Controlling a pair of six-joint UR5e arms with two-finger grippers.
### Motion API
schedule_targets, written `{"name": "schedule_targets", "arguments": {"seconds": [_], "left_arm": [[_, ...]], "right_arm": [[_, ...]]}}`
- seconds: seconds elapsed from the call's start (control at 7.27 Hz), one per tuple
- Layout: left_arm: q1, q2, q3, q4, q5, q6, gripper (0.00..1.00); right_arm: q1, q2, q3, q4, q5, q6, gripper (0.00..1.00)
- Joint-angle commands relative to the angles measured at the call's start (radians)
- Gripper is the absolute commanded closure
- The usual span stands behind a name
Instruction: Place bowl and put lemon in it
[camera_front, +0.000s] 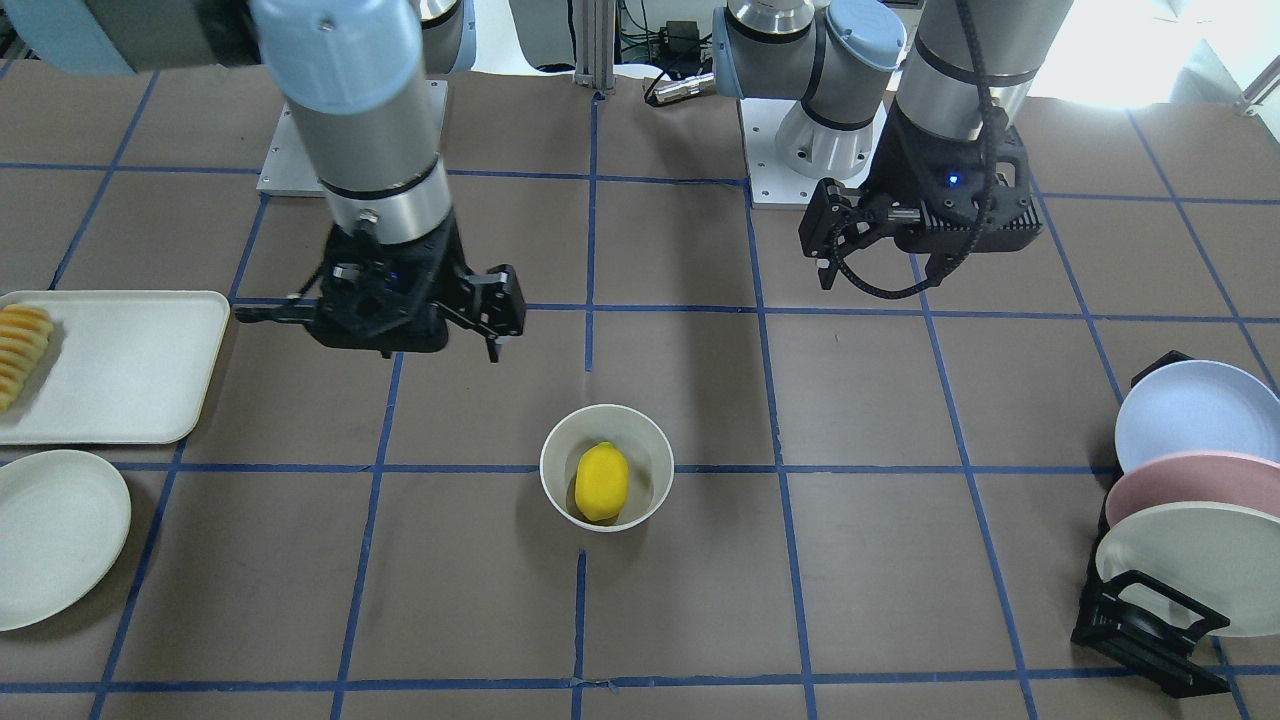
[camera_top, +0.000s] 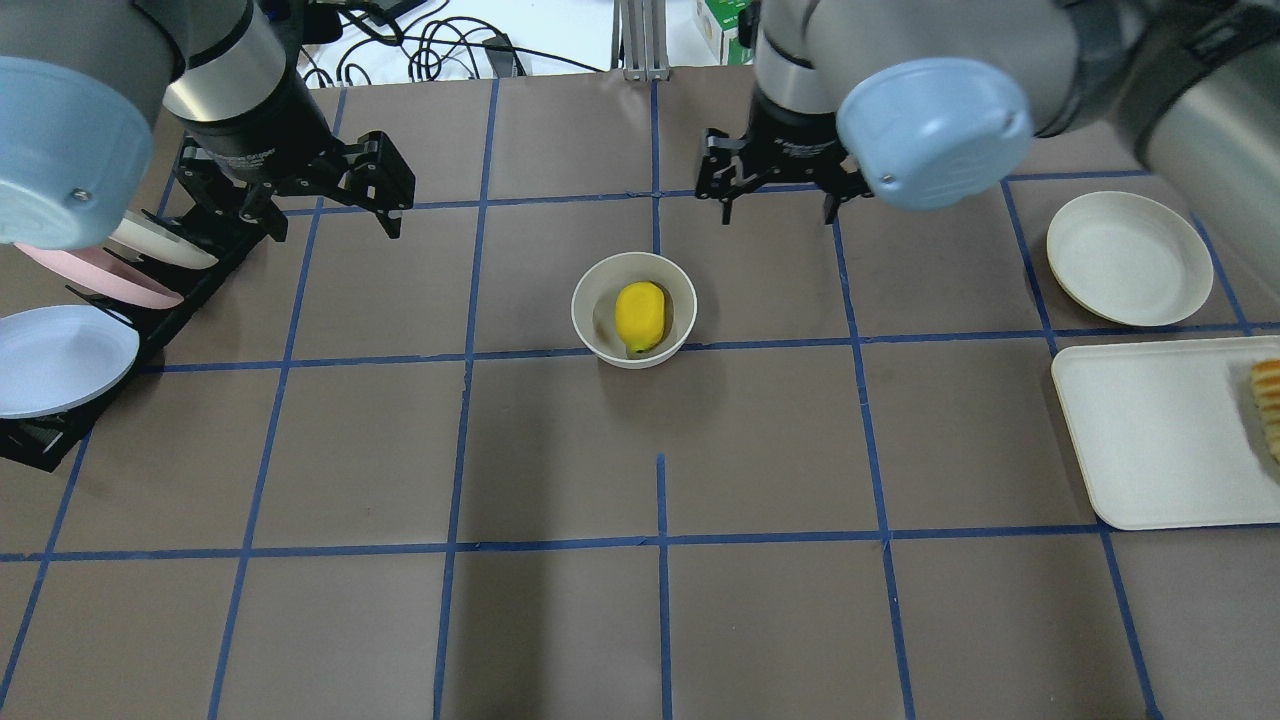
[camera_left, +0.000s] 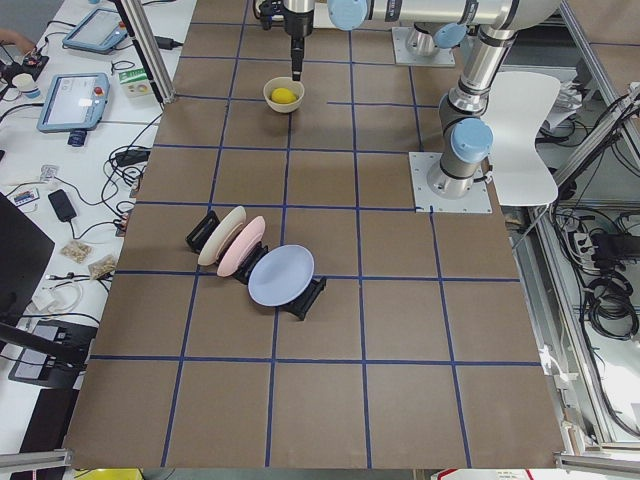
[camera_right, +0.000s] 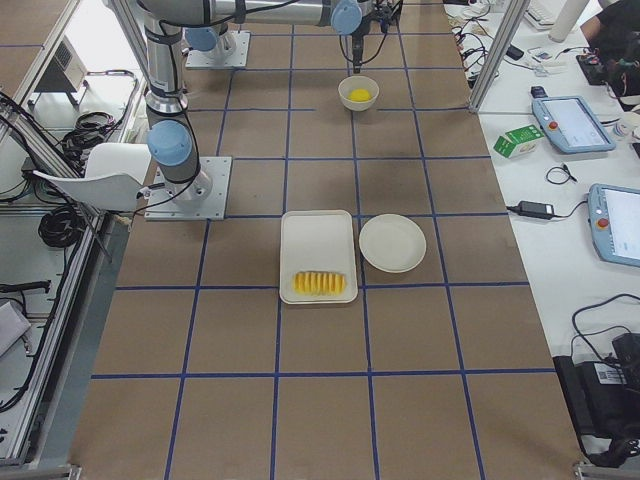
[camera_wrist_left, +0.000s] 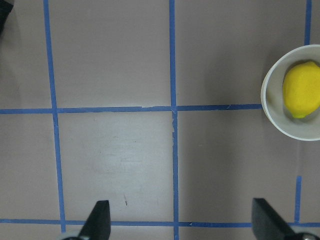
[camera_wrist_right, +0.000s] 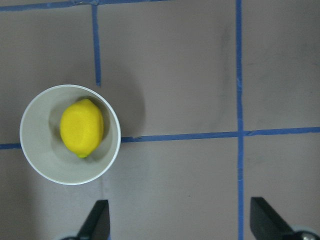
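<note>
Lemon (camera_top: 640, 316) in bowl (camera_top: 595, 300), rack (camera_top: 40, 440), tray (camera_top: 1150, 440) aside

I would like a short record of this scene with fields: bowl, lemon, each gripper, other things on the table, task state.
bowl: upright, near the table's middle
lemon: lying inside the bowl
left gripper: above the table, away from the bowl, jaws open, empty
right gripper: above the table, jaws open, empty
other things: tray with a ridged bread roll; flat plate; plate rack
task state: looks done
</note>
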Motion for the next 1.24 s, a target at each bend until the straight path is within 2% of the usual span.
{"name": "schedule_targets", "arguments": {"seconds": [0.0, 0.55, 0.83, 1.1], "left_arm": [[0.011, 0.005, 0.003, -0.001, -0.002, 0.011, 0.0], [0.014, -0.007, 0.006, -0.001, -0.006, 0.012, 0.0], [0.055, 0.002, 0.007, -0.006, -0.076, 0.015, 0.0], [0.057, 0.011, 0.01, -0.038, -0.062, 0.015, 0.0]], "right_arm": [[-0.069, -0.062, 0.006, 0.069, -0.003, -0.08, 0.0], [-0.066, -0.085, 0.012, 0.085, 0.006, -0.082, 0.0], [-0.066, -0.084, 0.012, 0.085, 0.005, -0.082, 0.0], [-0.066, -0.084, 0.012, 0.085, 0.003, -0.082, 0.0]]}}
